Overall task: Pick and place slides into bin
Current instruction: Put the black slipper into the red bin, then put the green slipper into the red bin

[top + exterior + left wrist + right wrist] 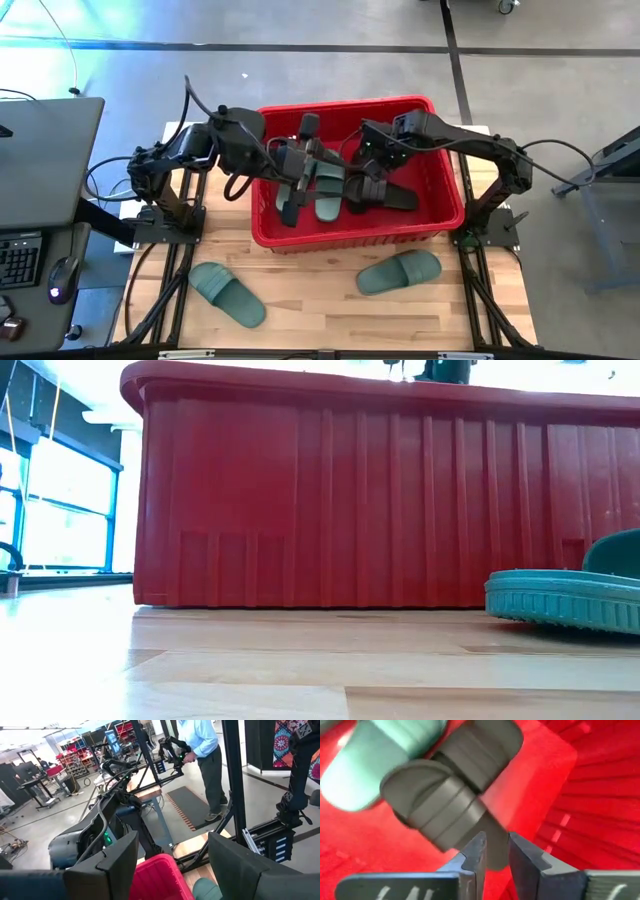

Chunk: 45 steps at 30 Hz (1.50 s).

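1. The large rectangular red plastic bin [440, 215] stood at the back middle of the light wooden table [310, 300], and in the low view its ribbed wall [350, 510] filled most of the frame.
2. Both dark arms reached over the bin's rim from opposite sides.
3. The right gripper [362, 190] was down inside the bin; in the right wrist view its two fingers [472, 857] stood with a narrow gap between them, at the edge of a black foam slide sandal [440, 800], and whether they pinched it could not be told.
4. A sage green foam slide [375, 755] lay touching that black one on the red floor.
5. The left gripper [300, 165] hung above the bin's left part, its fingers [120, 865] spread wide apart and empty.
6. From above, a green slide [330, 190] and a black slide [395, 197] showed inside the bin.
7. Two more sage green slides lay on the table in front of the bin, one to the left [227, 293] and one to the right [399, 272], well apart.
8. A person in a light blue shirt [202, 740] stood in the room beyond.
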Tool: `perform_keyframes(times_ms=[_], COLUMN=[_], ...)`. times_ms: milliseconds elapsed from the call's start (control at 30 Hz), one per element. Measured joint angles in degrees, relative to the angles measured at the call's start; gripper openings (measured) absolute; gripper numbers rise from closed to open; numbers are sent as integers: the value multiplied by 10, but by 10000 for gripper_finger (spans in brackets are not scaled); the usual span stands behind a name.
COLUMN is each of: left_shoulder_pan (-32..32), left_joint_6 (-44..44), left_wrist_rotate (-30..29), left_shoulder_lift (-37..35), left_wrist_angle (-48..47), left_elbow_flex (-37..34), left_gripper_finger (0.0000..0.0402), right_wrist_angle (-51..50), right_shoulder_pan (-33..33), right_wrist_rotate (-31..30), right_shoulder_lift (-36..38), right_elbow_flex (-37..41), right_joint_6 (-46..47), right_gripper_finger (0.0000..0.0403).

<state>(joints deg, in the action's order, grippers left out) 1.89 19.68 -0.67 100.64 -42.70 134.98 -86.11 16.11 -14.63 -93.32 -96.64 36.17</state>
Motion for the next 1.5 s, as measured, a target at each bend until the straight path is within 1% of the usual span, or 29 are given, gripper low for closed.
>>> perform_keyframes(times_ms=[167,367,467,567,767,833,900,1033,1133,1233,1300,1367,1500], left_shoulder_pan=[0,0,0,0,0,0,0,0,0,0,0,0,0], left_joint_6=[0,0,0,0,0,0,0,0,0,0,0,0,0], left_wrist_rotate=[0,0,0,0,0,0,0,0,0,0,0,0,0], left_shoulder_lift=[0,0,0,0,0,0,0,0,0,0,0,0,0], left_wrist_angle=[0,-3,-4,-4,-4,-4,-4,-4,-4,-4,-4,-4,-4], left_elbow_flex=[0,0,0,0,0,0,0,0,0,0,0,0,0], left_gripper_finger=[223,223,223,223,223,223,223,223,223,223,223,223,223], right_wrist_angle=[-1,-3,2,7,16,19,23,51,76,71,56,56,83], right_shoulder_pan=[0,0,0,-4,-21,-22,-22,-21,-18,-11,-10,-14,-34], right_wrist_rotate=[-7,27,27,20,-51,-55,-47,-1,16,14,10,21,66], right_shoulder_lift=[-4,-4,-4,-4,-4,-4,-4,-4,-4,-4,-4,-4,-4], right_elbow_flex=[0,0,0,0,0,0,0,0,0,0,0,0,0], right_joint_6=[-2,-5,-38,-54,-67,-67,-66,-87,-152,-227,-226,-220,-284], right_gripper_finger=[69,69,72,91,160,173,179,181,181,181,181,181,181])
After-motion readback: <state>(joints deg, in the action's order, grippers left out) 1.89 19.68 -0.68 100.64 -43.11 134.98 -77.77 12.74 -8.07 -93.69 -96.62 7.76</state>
